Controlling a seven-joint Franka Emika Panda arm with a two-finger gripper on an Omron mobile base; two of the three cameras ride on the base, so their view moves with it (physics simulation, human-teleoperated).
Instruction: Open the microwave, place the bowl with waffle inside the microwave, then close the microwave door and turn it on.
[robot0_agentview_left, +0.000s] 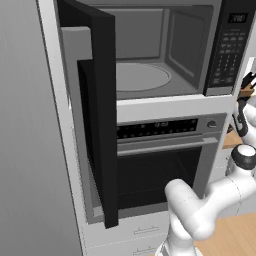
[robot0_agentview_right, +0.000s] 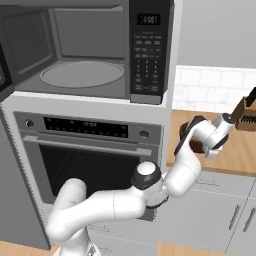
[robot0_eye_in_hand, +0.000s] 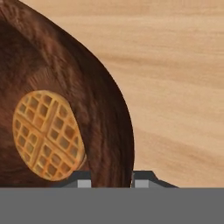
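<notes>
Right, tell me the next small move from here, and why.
Probably lift the bowl straight up off the wooden counter. The gripper looks shut on the bowl's rim, one finger inside and one outside, the waffle lies flat inside, and the microwave door already stands open onto the turntable.

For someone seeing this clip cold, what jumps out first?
The black microwave door swung wide, baring the grey cavity and round turntable above the silver-fronted oven. In the hand view, the gripper is shut on the rim of the reddish-brown wooden bowl, a golden waffle inside, on the light wooden counter.
</notes>
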